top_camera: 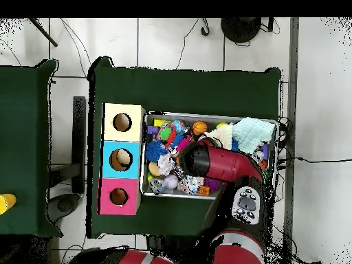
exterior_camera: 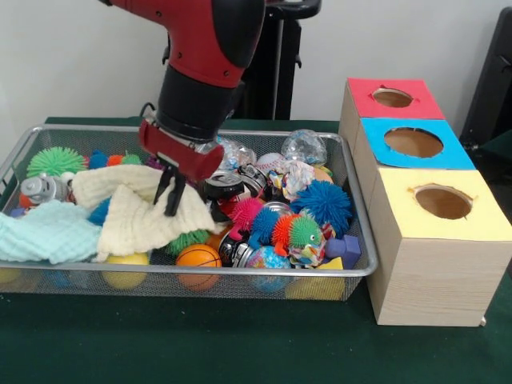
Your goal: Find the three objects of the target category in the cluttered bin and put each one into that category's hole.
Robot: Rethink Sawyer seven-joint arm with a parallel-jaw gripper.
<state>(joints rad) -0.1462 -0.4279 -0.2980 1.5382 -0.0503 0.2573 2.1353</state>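
The wire mesh bin (exterior_camera: 240,272) is full of toys, balls and cloths. It also shows in the overhead view (top_camera: 206,115). My gripper (exterior_camera: 170,200) hangs from the red and black arm over the left middle of the bin. Its tips are at a cream cloth (exterior_camera: 136,212). In the overhead view the arm (top_camera: 220,163) covers the gripper. The red-topped hole (exterior_camera: 392,98) is on the far end of the wooden box row, right of the bin. It also shows in the overhead view (top_camera: 118,196).
A blue-topped hole (exterior_camera: 413,142) and a yellow-topped hole (exterior_camera: 442,202) stand nearer the camera. In the bin lie a mint cloth (exterior_camera: 44,232), an orange ball (exterior_camera: 198,256), a blue spiky ball (exterior_camera: 326,204), a green spiky ball (exterior_camera: 54,160) and crushed cans.
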